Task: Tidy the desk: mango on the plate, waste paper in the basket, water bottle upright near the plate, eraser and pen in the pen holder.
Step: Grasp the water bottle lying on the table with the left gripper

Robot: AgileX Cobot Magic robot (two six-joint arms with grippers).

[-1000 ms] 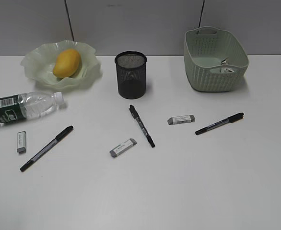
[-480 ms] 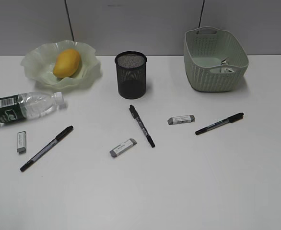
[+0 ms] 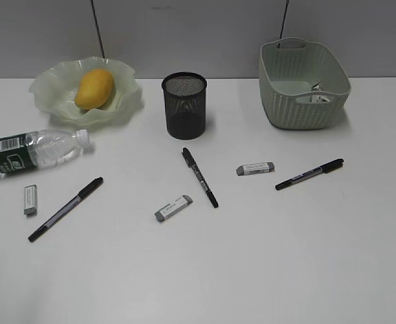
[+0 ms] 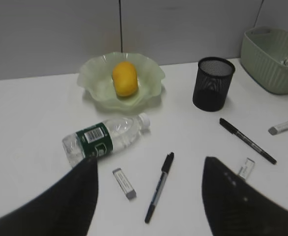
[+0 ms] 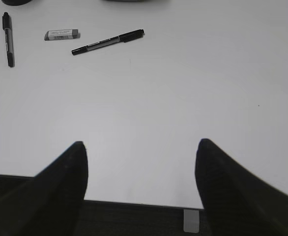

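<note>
Nothing on the desk has shifted over the last second, but the left claw is moving. Nearest, both claws (image 4: 146, 196) (image 5: 140, 177) hang wide and empty over the desk (image 3: 286, 256), seen only in the wrist views. Pens (image 3: 199, 177) and erasers (image 3: 173, 208) lie mid-desk; the bottle (image 3: 32, 152) lies left. Far: mango (image 3: 94, 88) on plate (image 3: 49, 91), holder (image 3: 184, 106), and paper (image 3: 317, 94) in basket (image 3: 305, 111).

**Both tools open and empty**

Neither arm shows in the exterior view. The left tool (image 4: 149, 196) hangs above the worktop (image 4: 26, 123), its two dark fingers (image 4: 70, 201) spread wide with nothing between them. The right tool (image 5: 141, 182) hangs likewise, fingers (image 5: 222, 182) wide apart and empty.
</note>
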